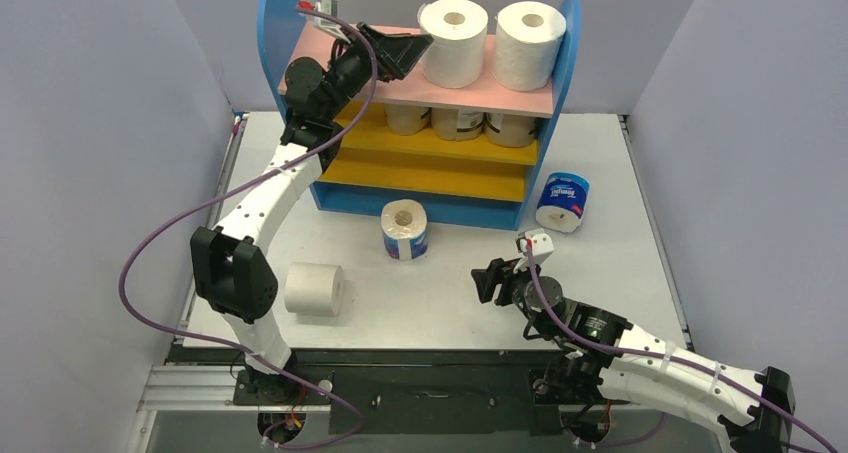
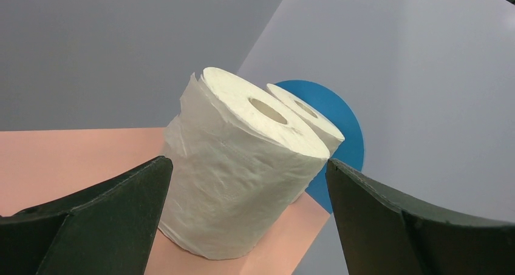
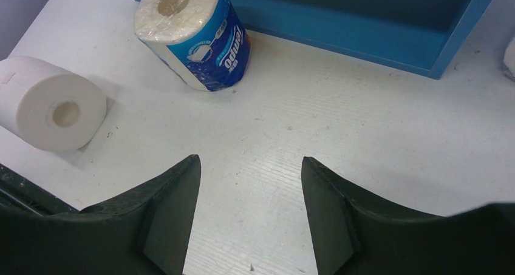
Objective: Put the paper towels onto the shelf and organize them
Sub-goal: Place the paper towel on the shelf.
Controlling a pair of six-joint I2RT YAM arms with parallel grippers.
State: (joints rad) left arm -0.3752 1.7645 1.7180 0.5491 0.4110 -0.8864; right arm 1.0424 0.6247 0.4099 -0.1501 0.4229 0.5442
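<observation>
left fingers (image 2: 109, 220) wide, at white roll (image 2: 237, 178) | right fingers (image 3: 158, 226) half-spread, empty

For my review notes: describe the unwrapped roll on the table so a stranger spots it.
Find the blue-sided shelf; three rolls sit on the white table before it. The leftmost, on its side, is the plain white roll; the middle roll and the right roll wear blue printed wrappers.
</observation>
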